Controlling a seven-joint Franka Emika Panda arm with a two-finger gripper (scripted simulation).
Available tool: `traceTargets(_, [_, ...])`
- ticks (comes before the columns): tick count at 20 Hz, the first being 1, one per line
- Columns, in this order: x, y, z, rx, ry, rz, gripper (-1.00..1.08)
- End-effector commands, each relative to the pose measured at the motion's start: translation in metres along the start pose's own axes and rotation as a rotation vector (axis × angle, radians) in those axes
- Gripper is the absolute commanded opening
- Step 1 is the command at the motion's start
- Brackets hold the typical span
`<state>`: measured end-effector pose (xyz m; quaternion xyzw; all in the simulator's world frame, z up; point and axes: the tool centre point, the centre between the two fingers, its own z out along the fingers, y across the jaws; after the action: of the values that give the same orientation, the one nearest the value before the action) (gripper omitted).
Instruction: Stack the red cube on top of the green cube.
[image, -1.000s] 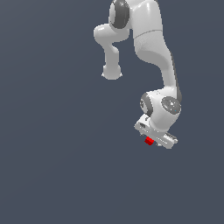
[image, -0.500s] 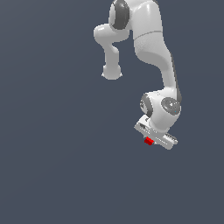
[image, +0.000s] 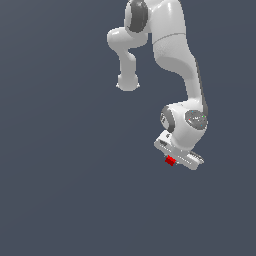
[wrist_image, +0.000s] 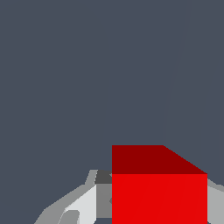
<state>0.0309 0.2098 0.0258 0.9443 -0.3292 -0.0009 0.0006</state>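
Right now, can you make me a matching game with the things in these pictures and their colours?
Things:
1. red cube
2. gripper
3. floor

Colours or states:
A. plain dark grey-blue
B. white, closed around something small
C. bright red

Pairs: 1-C, 2-B, 3-A. No green cube shows in either view.

Red cube (image: 170, 161): plain bright red, darker red on its shaded face. Arm (image: 172, 45): white with grey joint caps. Background: uniform slate grey.
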Motion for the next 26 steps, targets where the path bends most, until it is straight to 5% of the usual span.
traceTargets(1, [0.0, 0.0, -0.009, 0.001, 0.001, 0.0, -1.0])
traceTargets(14, [0.0, 0.001, -0.086, 0.001, 0.001, 0.0, -1.0])
traceTargets(26, [-0.007, 0.0, -0.088, 0.003, 0.002, 0.0, -1.0])
